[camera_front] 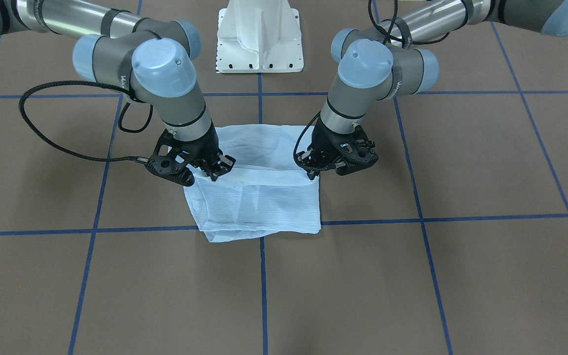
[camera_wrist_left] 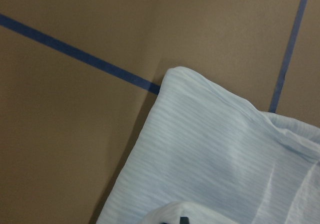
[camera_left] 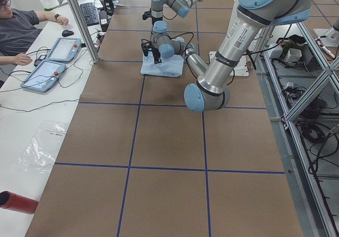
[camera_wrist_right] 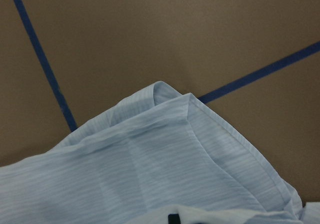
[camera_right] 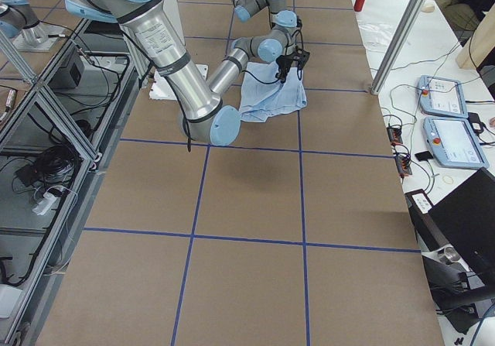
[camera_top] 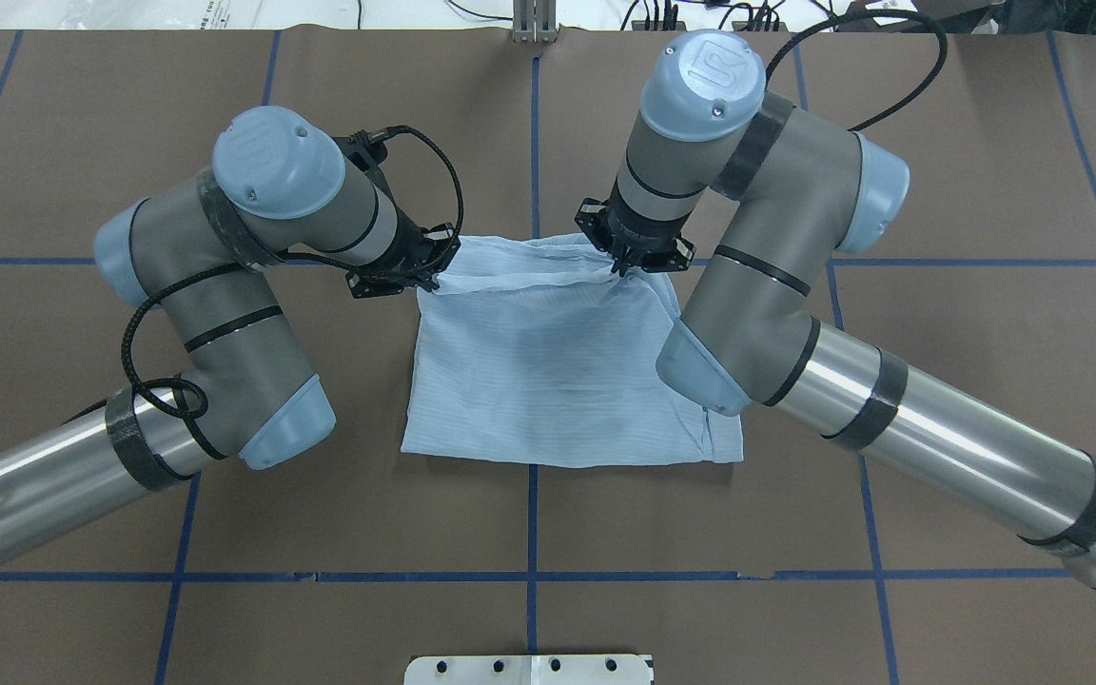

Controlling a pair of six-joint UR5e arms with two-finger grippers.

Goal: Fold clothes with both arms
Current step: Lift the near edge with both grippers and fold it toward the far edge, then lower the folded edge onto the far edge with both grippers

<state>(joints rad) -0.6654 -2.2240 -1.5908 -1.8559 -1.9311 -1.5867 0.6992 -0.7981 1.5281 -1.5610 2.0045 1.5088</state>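
At table centre, over a crossing of the blue tape lines (camera_top: 532,514): the shirt (camera_top: 557,381) lies as a rough rectangle in several layers, its edge farthest from the robot flat on the brown table (camera_top: 938,400).

- Left gripper (camera_top: 420,271): on the near left corner, fingers drawn close on a pinch of cloth.
- Right gripper (camera_top: 622,269): on the near right corner, likewise clamped on cloth.
- Each wrist view shows a lip of fabric at the fingertip, with the lower layers spread beneath.
- The held edge appears raised off the stack. The cloth bunches into wrinkles at the right gripper and is smoother at the left.

Judgement: the step in hand is carrying the near edge over toward the far edge, 1 more fold.

To do it well:
1. Keep the 2 grippers level and the same span apart, so the edge between them is taut but not stretched.
2. Travel in parallel, straight away from the robot. Any skew will land the edge crooked.
3. Stay low, so the thin cloth drapes rather than drags the bottom layers.
4. Ease the right-hand bunching with slight outward tension before laying down.
5. Release only once the edge rests aligned.
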